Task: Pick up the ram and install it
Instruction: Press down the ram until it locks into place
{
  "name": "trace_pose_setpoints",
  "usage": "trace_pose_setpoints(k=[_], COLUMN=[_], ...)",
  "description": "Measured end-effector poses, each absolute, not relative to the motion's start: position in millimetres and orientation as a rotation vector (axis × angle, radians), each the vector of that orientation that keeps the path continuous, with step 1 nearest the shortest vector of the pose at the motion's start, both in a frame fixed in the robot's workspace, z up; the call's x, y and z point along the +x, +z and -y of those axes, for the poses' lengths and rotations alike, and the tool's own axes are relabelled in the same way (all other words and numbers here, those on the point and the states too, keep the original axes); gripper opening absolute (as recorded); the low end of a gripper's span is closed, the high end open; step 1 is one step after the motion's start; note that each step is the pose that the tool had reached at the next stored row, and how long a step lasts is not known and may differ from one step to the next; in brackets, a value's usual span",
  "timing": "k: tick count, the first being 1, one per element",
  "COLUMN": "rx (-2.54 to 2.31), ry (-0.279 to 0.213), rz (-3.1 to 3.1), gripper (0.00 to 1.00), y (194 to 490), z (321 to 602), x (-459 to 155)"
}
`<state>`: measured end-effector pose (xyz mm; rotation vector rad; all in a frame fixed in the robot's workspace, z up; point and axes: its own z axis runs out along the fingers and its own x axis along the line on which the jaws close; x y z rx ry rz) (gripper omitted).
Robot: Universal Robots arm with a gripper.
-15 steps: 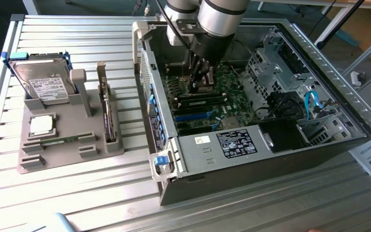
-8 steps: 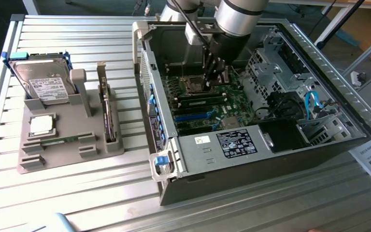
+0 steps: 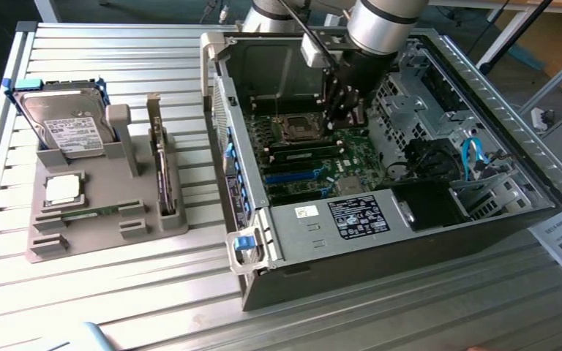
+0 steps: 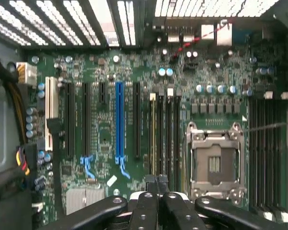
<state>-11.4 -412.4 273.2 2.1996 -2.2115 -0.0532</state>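
One open computer case (image 3: 379,241) lies on a slatted metal table (image 3: 115,292), the fingers (image 4: 158,184) inside closed tight together.

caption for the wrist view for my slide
Shut gripper poised over the motherboard's memory slots, beside the empty CPU socket.

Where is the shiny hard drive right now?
The hard drive stands in the grey holder on the exterior view's left, just above the square chip.
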Motion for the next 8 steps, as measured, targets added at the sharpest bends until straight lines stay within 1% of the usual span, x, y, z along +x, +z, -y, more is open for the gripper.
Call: trace_pose_setpoints(k=[8], rx=[2.199], ry=[-0.055], rz=[2.210], gripper=[0.10], y=[274.2], z=[412.3], x=[-2.1])
